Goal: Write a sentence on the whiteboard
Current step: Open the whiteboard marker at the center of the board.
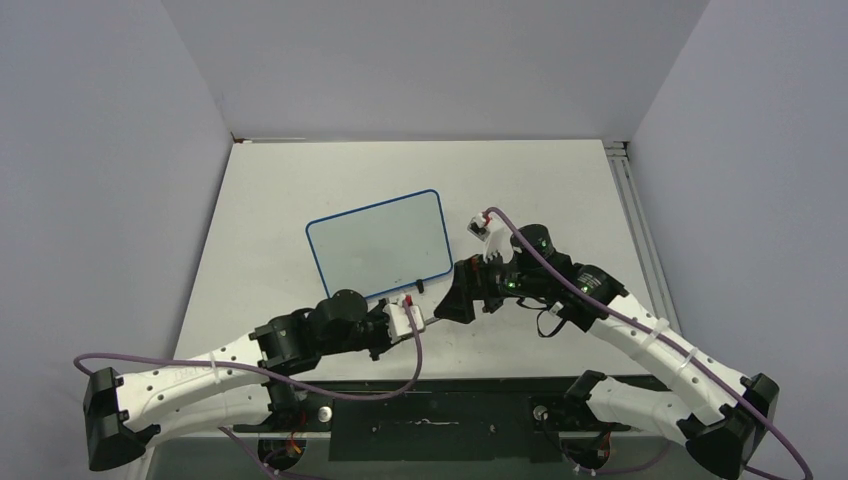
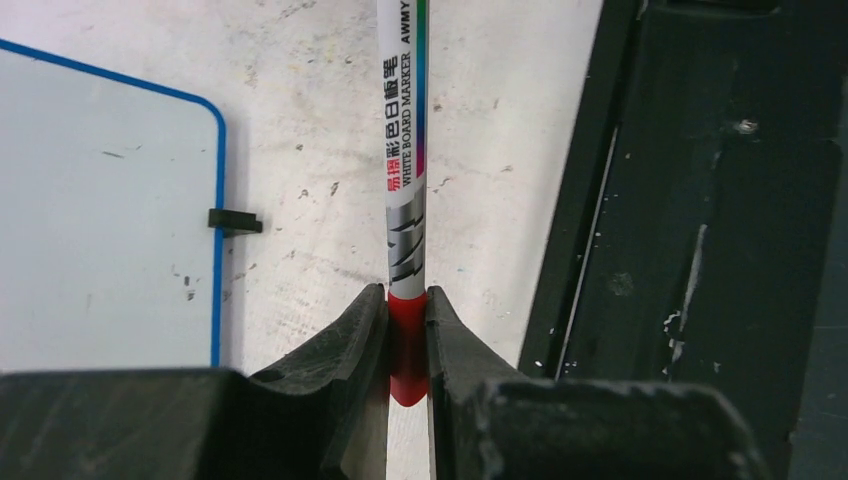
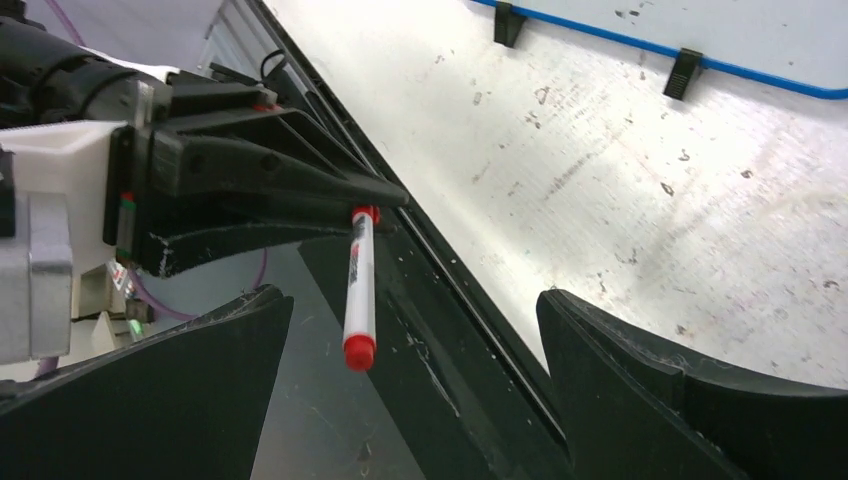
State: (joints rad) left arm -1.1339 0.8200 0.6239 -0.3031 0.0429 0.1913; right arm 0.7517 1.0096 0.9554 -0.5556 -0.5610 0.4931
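The whiteboard [image 1: 375, 245] lies flat on the table, blue-framed and glossy white. No red sentence shows on it, only a few dark specks. It also shows in the left wrist view [image 2: 100, 200] and the right wrist view [image 3: 700, 25]. My left gripper [image 1: 415, 318] [image 2: 407, 330] is shut on the red end of a white whiteboard marker [image 2: 405, 150], just right of the board's near corner. The marker [image 3: 358, 290] points at my right gripper [image 1: 455, 295] [image 3: 415, 330]. That gripper is open, and the marker's red tip sits between its fingers without touching them.
Two black clip feet [image 3: 683, 70] sit on the board's near edge. A black strip [image 2: 700, 250] runs along the table's near edge under the marker. A metal rail [image 1: 630, 200] lines the table's right side. Grey walls close in on three sides.
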